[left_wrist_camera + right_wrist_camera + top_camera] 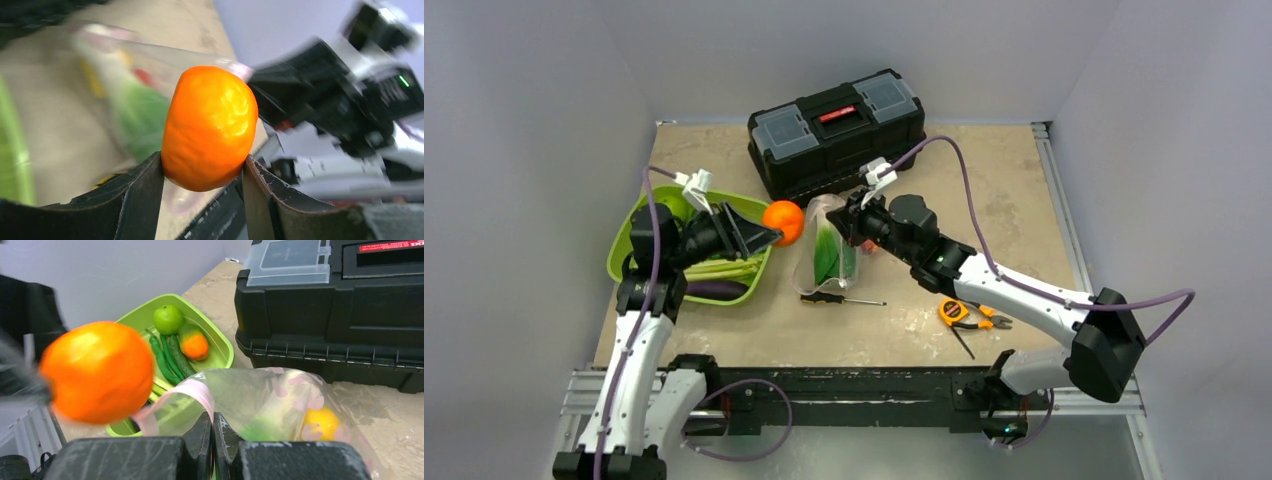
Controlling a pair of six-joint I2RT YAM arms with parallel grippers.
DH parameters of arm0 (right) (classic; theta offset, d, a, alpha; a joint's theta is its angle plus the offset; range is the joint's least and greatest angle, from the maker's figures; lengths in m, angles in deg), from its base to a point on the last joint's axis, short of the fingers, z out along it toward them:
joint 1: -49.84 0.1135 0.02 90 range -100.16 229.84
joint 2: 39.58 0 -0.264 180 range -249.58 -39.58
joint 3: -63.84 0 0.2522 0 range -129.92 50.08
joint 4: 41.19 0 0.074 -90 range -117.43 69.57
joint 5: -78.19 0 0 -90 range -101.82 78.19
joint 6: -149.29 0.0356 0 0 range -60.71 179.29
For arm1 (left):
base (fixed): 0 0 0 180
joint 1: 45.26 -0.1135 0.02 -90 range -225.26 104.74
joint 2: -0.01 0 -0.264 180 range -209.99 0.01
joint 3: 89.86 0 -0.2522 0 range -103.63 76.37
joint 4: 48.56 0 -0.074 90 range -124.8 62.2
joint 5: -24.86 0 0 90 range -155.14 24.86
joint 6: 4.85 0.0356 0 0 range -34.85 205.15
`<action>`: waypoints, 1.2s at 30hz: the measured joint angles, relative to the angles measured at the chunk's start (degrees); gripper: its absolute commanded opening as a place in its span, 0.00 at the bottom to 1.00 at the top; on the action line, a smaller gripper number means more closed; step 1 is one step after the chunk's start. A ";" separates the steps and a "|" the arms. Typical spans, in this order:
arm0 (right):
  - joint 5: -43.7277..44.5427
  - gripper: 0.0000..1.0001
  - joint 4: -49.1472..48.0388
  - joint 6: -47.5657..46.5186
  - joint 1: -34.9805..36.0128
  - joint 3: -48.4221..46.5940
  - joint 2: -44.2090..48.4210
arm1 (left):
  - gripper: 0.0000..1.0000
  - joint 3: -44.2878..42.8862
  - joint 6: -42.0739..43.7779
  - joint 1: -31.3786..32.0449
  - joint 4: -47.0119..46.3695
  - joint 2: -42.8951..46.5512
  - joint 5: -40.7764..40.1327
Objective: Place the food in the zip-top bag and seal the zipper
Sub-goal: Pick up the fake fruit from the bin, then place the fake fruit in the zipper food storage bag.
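My left gripper (776, 230) is shut on an orange toy fruit (783, 221) and holds it in the air just left of the clear zip-top bag (822, 248). The fruit fills the left wrist view (209, 127), between both fingers. My right gripper (852, 222) is shut on the bag's pinkish zipper strip (195, 390) and holds the mouth up and open. Inside the bag lie a leafy green piece (828, 256) and a yellow fruit (320, 423). The orange fruit also shows at the left of the right wrist view (97, 371).
A lime-green tray (624, 246) at left holds a green apple (168, 318), green beans and an orange-green piece (192, 342). A black toolbox (836, 130) stands behind the bag. A screwdriver (839, 298) and orange-handled pliers (969, 316) lie in front.
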 measured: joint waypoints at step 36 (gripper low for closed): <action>-3.04 0.00 -2.99 1.95 -0.02 0.52 1.57 | 0.35 -13.33 13.27 36.17 19.54 -14.60 -32.39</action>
